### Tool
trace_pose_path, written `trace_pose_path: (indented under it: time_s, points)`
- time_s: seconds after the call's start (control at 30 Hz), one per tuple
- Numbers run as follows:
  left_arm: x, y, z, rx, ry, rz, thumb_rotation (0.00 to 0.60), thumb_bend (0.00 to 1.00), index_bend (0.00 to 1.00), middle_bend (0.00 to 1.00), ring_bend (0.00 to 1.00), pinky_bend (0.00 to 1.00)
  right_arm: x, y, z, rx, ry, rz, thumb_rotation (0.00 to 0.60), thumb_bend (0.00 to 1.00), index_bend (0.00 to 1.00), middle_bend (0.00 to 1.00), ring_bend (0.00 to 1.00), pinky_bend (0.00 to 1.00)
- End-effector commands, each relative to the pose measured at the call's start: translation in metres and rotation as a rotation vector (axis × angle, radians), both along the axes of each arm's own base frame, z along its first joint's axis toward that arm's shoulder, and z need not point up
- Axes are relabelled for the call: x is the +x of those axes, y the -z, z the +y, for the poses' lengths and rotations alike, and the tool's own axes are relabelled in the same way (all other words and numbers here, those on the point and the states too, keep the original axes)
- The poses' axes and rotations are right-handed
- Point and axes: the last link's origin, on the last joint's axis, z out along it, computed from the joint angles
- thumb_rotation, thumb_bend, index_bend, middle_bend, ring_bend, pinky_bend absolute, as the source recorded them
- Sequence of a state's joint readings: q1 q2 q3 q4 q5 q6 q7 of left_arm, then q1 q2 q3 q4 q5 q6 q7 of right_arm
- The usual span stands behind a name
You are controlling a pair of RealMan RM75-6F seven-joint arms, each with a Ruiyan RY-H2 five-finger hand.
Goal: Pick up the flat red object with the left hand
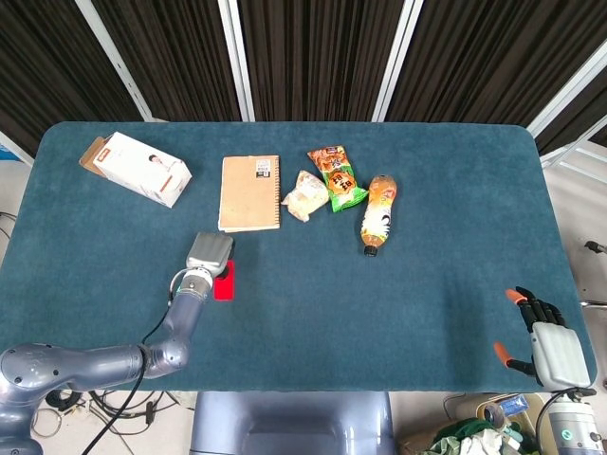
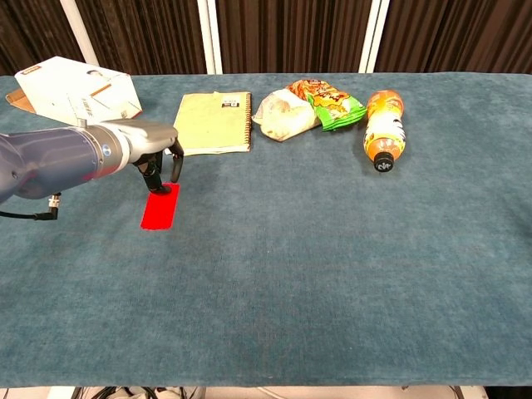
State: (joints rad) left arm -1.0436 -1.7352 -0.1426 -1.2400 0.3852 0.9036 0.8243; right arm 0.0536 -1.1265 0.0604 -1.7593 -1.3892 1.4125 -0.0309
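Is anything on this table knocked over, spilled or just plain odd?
The orange drink bottle lies on its side, cap toward the robot, with no spill showing. The white carton rests tilted, a flap open at its left end. Otherwise nothing stands out: the left hand has its fingers over the flat red object.

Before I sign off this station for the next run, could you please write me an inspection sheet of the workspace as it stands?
Surface: teal cloth-covered table, no spills seen.
Job's things: flat red object lies flat on the cloth, not lifted.
Clutter: white carton, spiral notebook, pale snack bag, green snack bag, orange drink bottle on its side, all along the far half.
Hands: left hand is at the red object's far end with fingers pointing down; contact cannot be told. Right hand is over the table's near right corner, fingers apart, holding nothing.
Cables: black cable along the left arm.
Surroundings: dark slatted wall.
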Motion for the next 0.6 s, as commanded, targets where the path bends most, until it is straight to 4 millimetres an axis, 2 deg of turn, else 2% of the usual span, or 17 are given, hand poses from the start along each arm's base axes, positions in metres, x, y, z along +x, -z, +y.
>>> trace_pose_path:
  time_s: [0.03,0.4,0.6]
  points:
    - [-0.0003,0.0015,-0.0005,-0.003,0.0,0.002,0.6,0.36,0.47,1.0,1.0,1.0,0.0001,-0.0005,0.0,-0.002,0.0,-0.001,0.6,0.21,0.17,0.09,0.14,0.12]
    - [-0.0022,0.0022,0.0,0.001,-0.006,0.01,0.6,0.36,0.47,1.0,1.0,1.0,0.0008,0.0002,0.0,-0.002,-0.001,-0.005,0.6,0.21,0.17,0.09,0.14,0.12]
    - [-0.0038,0.0027,-0.0005,0.0,-0.006,0.01,0.6,0.36,0.53,1.0,1.0,1.0,0.0008,0.0,0.0,-0.005,-0.001,-0.006,0.6,0.21,0.17,0.09,0.14,0.12]
